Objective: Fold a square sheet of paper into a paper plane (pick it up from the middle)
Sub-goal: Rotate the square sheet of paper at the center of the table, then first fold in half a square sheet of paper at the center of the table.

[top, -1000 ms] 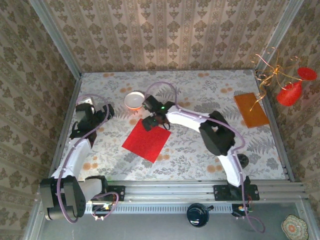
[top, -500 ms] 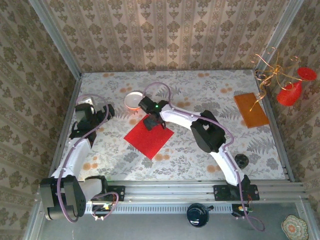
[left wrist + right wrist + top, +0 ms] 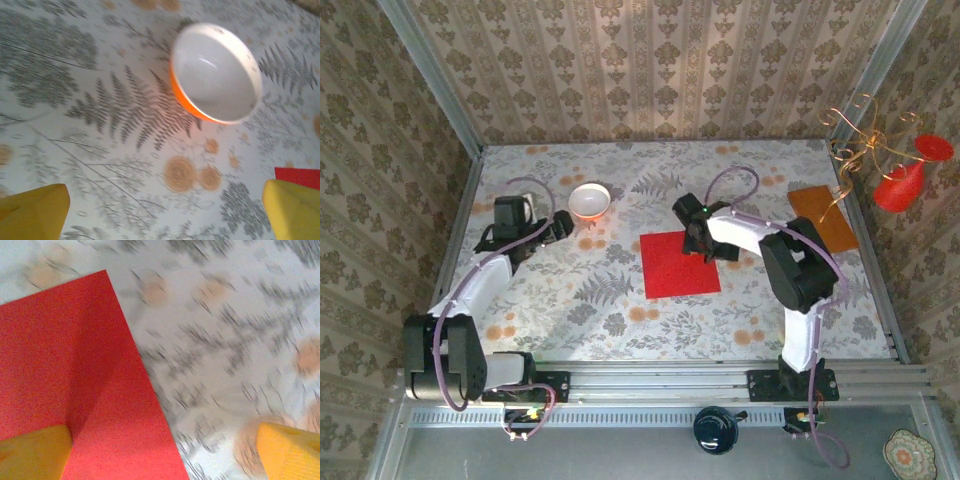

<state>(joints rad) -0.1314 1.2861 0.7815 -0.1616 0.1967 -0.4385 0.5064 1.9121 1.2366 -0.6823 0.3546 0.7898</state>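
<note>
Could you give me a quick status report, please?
Left gripper open, near the bowl. Right gripper open, straddling an edge of the square sheet of paper. Sheet unfolded on the table. Nothing blocking.

Matt red paper (image 3: 678,270), glossy bowl (image 3: 215,75)

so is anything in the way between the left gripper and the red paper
Nothing visible does. Only bare patterned tablecloth lies between the left gripper and the square sheet of paper. The white bowl sits close to the gripper but farther back, just off that line.
</note>
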